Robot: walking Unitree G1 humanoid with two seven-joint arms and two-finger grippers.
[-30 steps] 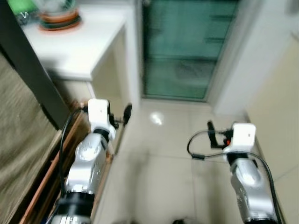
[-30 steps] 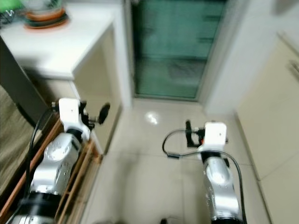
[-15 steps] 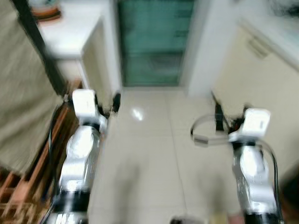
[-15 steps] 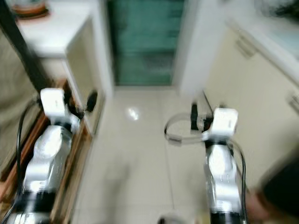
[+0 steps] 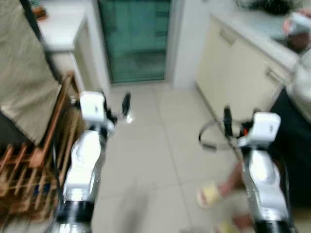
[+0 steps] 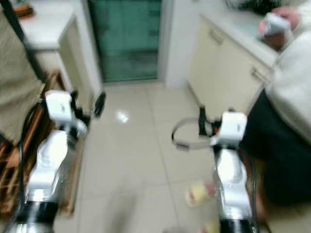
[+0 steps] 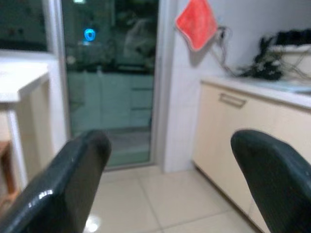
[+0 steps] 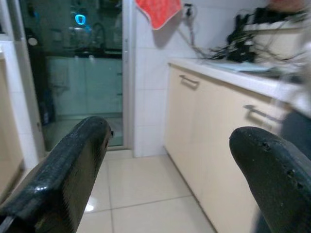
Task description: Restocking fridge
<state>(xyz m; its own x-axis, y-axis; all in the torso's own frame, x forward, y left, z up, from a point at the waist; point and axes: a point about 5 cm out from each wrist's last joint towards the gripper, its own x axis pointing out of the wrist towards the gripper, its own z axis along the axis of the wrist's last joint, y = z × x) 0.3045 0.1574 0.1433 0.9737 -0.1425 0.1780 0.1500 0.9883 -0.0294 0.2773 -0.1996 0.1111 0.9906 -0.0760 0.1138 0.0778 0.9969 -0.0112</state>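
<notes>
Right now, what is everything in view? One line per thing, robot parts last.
Glass door: one, green-tinted, straight ahead.
White counter: one, far left.
Wooden rack: one, brown, left, beside the left arm.
Beige cloth: one, draped above the rack.
Cabinets: cream, with handles, right wall.
Red cloth: one, hanging on the white wall.
Person: one, light top, dark trousers, right edge.
Slippers: two, yellowish, on the floor.
Left gripper: open, empty.
Right gripper: open, empty.

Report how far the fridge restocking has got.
Done: nothing to see yet. In hand: nothing; the left tool and right tool are both open and empty, held over the tiled floor. A person stands at the counter. Left: finding the fridge and all the stocking.
</notes>
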